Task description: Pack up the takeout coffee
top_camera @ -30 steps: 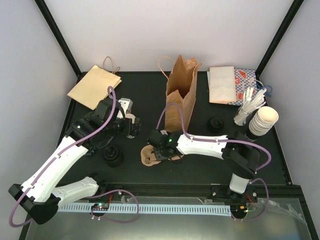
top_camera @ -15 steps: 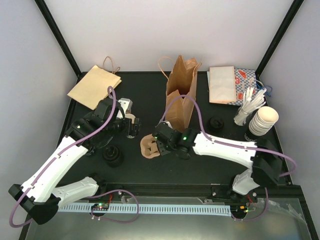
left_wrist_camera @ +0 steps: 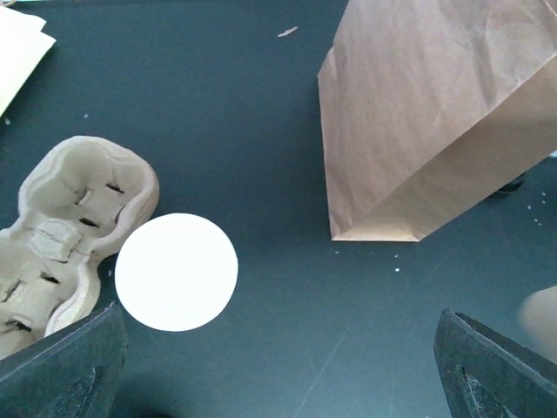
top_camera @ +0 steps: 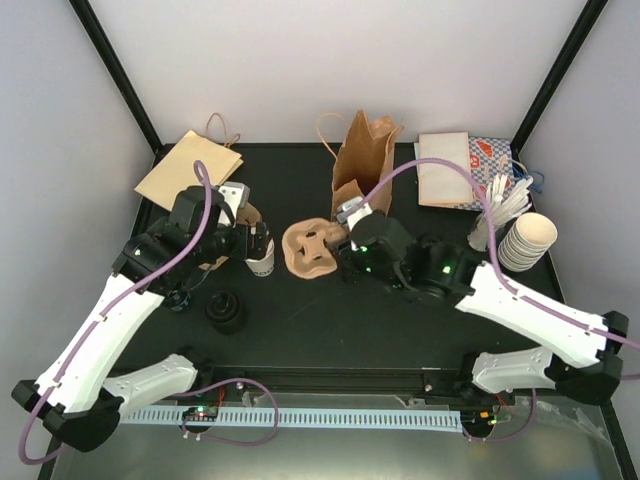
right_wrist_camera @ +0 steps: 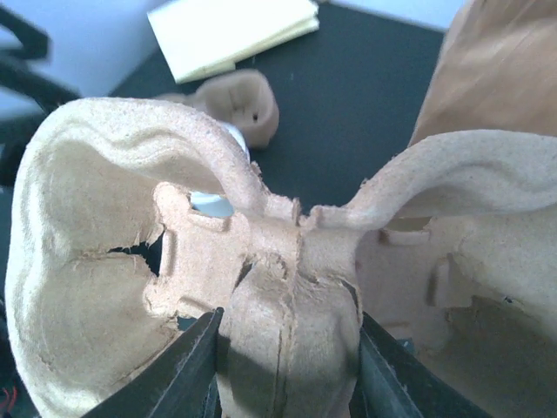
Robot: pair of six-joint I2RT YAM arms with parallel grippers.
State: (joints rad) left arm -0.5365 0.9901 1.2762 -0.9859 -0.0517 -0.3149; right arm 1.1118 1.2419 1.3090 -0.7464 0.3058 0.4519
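Carrier (top_camera: 313, 250) nearer bag (top_camera: 362, 165); end effector (right_wrist_camera: 287, 348) wrist-visible

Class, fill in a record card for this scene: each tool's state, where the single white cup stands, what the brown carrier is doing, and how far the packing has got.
left tool: open, holding nothing, close to the cup
right tool: shut on the centre ridge of the cup carrier
white cup: on the table, beside a second carrier, not gripped
paper bag: upright, top open, behind the held carrier
packing: not yet done; cup outside both carriers and bag
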